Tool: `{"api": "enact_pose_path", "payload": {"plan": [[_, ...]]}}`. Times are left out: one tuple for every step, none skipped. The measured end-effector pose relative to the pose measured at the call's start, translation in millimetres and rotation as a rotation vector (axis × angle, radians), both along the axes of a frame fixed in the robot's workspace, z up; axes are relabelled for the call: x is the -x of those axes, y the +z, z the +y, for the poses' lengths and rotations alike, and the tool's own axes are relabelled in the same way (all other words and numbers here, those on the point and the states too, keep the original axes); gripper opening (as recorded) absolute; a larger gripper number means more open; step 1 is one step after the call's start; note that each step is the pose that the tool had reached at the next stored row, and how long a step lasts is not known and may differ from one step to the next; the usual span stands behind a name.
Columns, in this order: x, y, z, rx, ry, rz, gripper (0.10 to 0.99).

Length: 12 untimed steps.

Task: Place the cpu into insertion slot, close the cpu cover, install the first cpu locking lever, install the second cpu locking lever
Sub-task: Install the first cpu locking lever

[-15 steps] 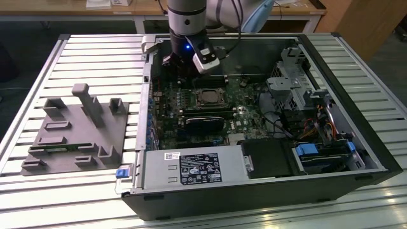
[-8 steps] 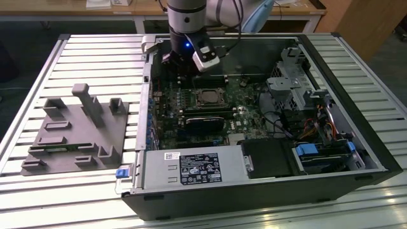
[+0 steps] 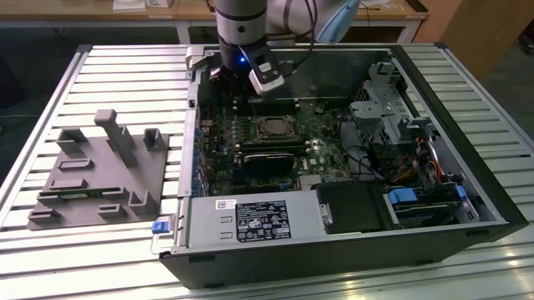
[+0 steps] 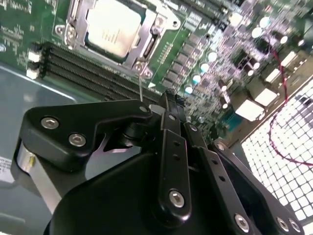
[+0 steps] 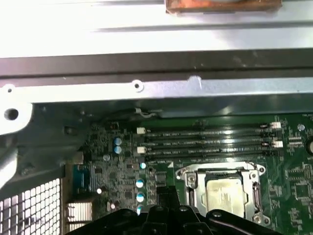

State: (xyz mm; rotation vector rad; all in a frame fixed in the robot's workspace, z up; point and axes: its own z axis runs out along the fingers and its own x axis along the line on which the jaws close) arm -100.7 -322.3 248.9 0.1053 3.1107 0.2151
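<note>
The end effector point(image 4: 169, 99), closed narrow on nothing, hangs near the cpu point(image 4: 111, 27): likely light, stiff, fragile; grip its edges.

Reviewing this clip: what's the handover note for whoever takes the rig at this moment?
The gripper hovers just off a corner of the cpu cover, near the memory slots.
The cpu lies in the insertion slot, with the cover flat around it.
Done: cpu placed, cover closed.
Left: both levers. A thin lever rod stands up from that corner and looks unlatched.
</note>
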Motion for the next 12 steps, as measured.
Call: {"api": "enact_pose_path", "payload": {"plan": [[0.6,0.0,0.0,-0.007,0.000,-0.0004,0.106],[1.2,0.0,0.0,-0.015,0.000,-0.0008,0.106],[1.6,0.0,0.0,-0.025,0.000,-0.0010,0.106],[1.8,0.0,0.0,-0.036,0.000,-0.0012,0.106],[2.0,0.0,0.0,-0.048,0.000,-0.0012,0.106],[2.1,0.0,-0.1,-0.060,0.000,-0.0011,0.106],[2.1,0.0,0.0,-0.072,0.000,-0.0014,0.106],[2.2,0.0,-0.1,-0.083,0.000,-0.0013,0.106],[2.2,0.0,-0.1,-0.092,0.000,-0.0012,0.106],[2.2,0.0,0.0,-0.101,0.000,-0.0012,0.106],[2.2,0.0,0.0,-0.108,0.000,-0.0012,0.106],[2.2,0.0,0.0,-0.112,0.000,-0.0013,0.106]]}}
